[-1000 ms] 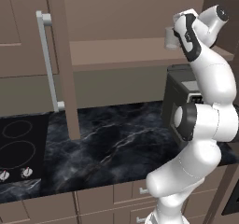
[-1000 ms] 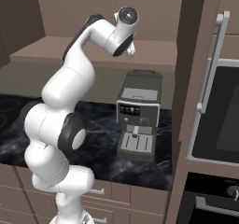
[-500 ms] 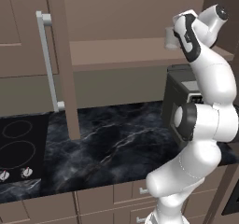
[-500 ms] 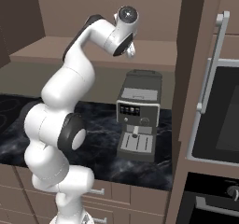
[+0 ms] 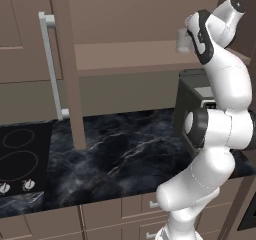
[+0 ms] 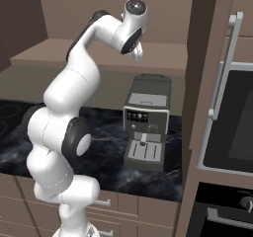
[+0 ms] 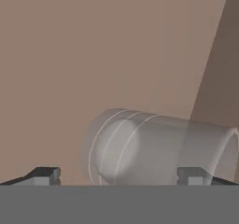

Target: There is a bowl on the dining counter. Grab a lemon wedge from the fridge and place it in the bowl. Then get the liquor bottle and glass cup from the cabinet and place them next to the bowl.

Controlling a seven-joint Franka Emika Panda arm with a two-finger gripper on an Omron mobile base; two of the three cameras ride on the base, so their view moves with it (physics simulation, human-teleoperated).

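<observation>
Brown cabinet shelf (image 5: 125,54) holds the glass cup (image 7: 158,148). Open claw (image 7: 119,175) straddles it. Closing off-centre could tip or knock it away.

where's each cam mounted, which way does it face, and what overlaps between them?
Left base view: behind the arm to its left, facing the open cabinet shelf; arm at right, glass cup beside the hand.
Right base view: behind-right, facing the coffee machine and counter; arm at left.
Hand view: on the hand, facing the cup between the open gripper.
Shared: arm, shelf, coffee machine.

White arm (image 5: 220,129), rounded segments, dark joints (glossy shell).
</observation>
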